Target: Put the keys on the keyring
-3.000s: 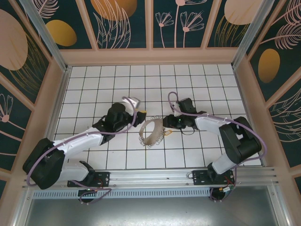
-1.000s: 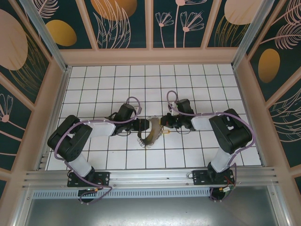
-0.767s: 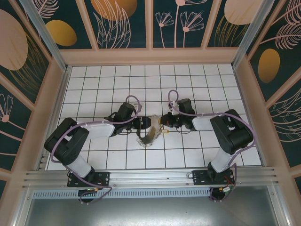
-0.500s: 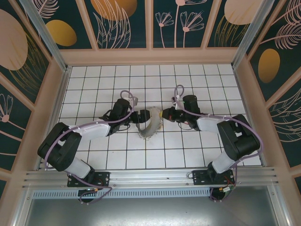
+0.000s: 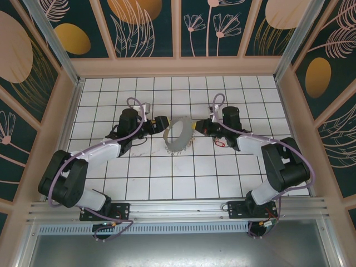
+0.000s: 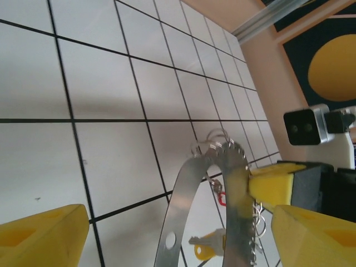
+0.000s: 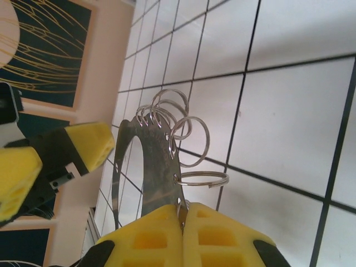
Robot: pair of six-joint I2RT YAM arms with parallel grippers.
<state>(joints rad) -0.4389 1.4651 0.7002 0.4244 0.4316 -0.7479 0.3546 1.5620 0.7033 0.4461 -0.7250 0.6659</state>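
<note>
Right gripper is pinched tight on the keyring, clamping its flat metal band and standing it on edge mid-table. Left gripper is spread wide just beside the hoop, holding nothing. The band looks stiff, light and slick, so grip the flat, not the loose fringe rings. Yellow-tagged key and red tag show through the hoop.

Left arm and right arm: white link shells, black joint housings, lilac cables looped alongside, black base brackets. Fingers: yellow moulded blocks with square recesses, black carriers behind.
</note>
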